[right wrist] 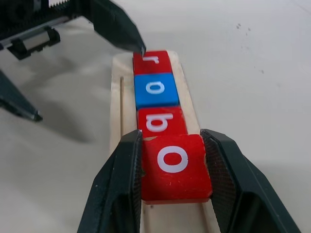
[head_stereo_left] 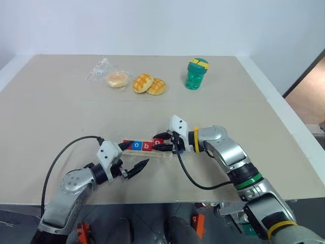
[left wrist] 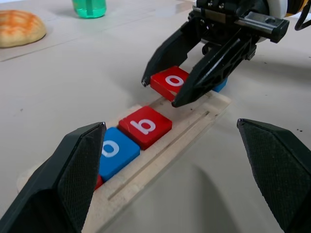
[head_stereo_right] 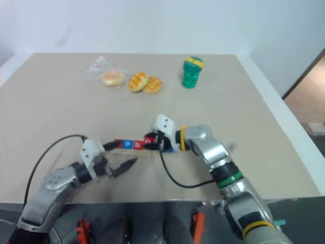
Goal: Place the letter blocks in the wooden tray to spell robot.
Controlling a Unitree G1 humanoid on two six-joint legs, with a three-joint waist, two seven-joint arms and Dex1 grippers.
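Observation:
The pale wooden tray (right wrist: 116, 111) lies near the table's front edge. In its groove sit a red r (right wrist: 151, 60), a blue o (right wrist: 155, 91) and a red b (right wrist: 160, 121). My right gripper (head_stereo_left: 158, 143) is shut on a red o block (right wrist: 175, 167). It holds the block slightly tilted just over the groove, right after the b. A blue block (left wrist: 221, 86) peeks out behind the right fingers, its letter hidden. My left gripper (head_stereo_left: 137, 154) stands open at the tray's left end, one finger (right wrist: 116, 29) near the r, holding nothing.
At the back of the table are a wrapped bun (head_stereo_left: 118, 79), two golden buns (head_stereo_left: 143, 83) and a green bottle (head_stereo_left: 196, 73). Black cables hang from both wrists. The table's front edge runs beneath my arms.

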